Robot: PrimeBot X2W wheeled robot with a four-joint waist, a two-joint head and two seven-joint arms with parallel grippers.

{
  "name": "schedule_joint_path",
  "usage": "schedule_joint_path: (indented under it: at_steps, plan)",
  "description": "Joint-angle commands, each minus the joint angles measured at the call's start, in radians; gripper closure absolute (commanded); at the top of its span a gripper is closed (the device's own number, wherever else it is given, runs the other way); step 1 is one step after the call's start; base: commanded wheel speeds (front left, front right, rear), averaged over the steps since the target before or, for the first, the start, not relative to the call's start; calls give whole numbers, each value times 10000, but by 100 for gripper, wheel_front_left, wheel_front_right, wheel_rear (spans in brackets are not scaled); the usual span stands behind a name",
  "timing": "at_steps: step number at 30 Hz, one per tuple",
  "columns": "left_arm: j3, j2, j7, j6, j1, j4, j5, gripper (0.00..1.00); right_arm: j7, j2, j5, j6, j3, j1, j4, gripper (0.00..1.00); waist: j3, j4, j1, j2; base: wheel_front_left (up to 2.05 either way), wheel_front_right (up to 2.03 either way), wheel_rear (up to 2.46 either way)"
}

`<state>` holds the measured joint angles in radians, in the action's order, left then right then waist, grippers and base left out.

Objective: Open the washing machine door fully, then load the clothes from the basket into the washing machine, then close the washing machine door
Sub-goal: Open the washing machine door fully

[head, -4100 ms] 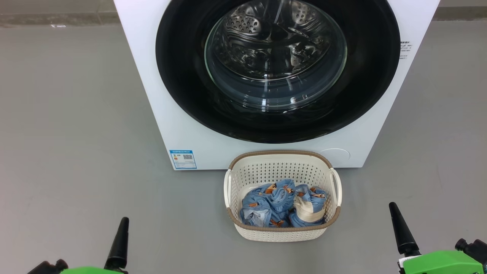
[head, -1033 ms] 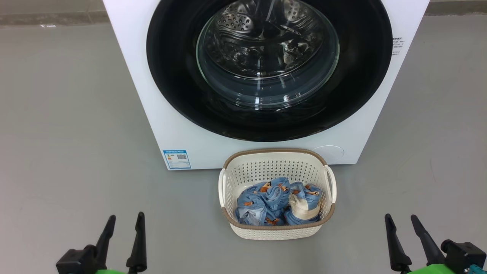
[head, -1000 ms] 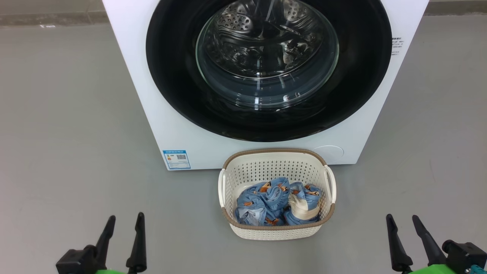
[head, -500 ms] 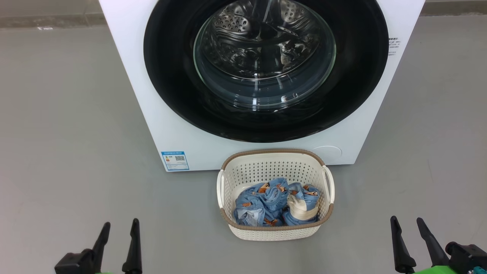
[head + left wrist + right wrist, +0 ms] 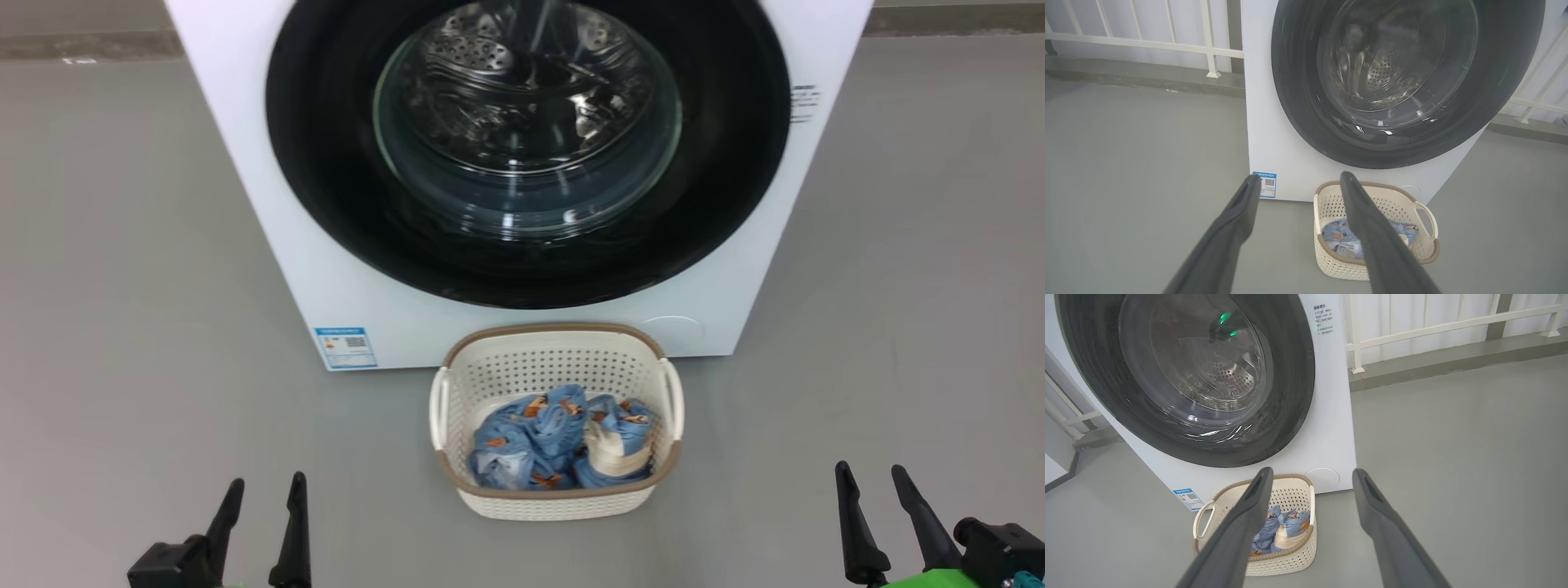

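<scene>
Both claws are hanging spread and empty, the left gripper (image 5: 267, 482) at lower left and the right gripper (image 5: 869, 469) at lower right. Between them the basket (image 5: 563, 506) is holding the clothes (image 5: 563, 437), just before the washing machine (image 5: 245, 180). The washing machine door (image 5: 326, 180) is sitting shut. The blue label sticker (image 5: 345, 348) is showing a QR code. Its text and the small print (image 5: 804, 91) are reading too tiny to make out.

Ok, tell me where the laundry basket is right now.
In the head view the basket sits on the grey floor, close in front of the washing machine, below its shut door and right of the blue label.
</scene>
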<state>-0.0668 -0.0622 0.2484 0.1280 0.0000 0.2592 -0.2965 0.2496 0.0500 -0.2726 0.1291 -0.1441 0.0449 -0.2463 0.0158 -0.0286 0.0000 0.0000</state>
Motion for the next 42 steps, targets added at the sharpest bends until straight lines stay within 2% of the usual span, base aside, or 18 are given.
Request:
schedule_joint_path:
  at_steps: [1, 14, 17, 22, 41, 42]
  plan:
    - [291, -55, 134, 27, -336, -177, 45, 0, 122, 109, 145, 16, 236, -134, 269, 0, 7, -3, 0, 0, 123, 123, -246]
    - [347, -46, 134, 27, -334, -204, 31, 0, 122, 98, 118, 16, 266, -109, 328, 0, 43, -40, 0, 0, 123, 123, -246]
    - [342, -10, 134, 27, -376, -338, -424, 0, 122, 92, 112, 16, 250, -107, 353, 0, 73, -49, 0, 0, 119, 117, -236]
    - [336, -42, 134, 27, -375, -415, -539, 0, 122, 80, 97, 16, 262, -117, 379, 0, 105, -58, 0, 0, 88, 88, -176]
    - [237, -26, 134, 27, -411, -390, -634, 0, 122, 41, 38, 16, 419, -388, 391, 0, 195, -27, 0, 0, 15, 15, -31]
    - [236, -21, 134, 27, -409, -392, -637, 0, 122, 38, 24, 16, 451, -441, 393, 3, 209, -26, 0, 0, 0, 0, 0]
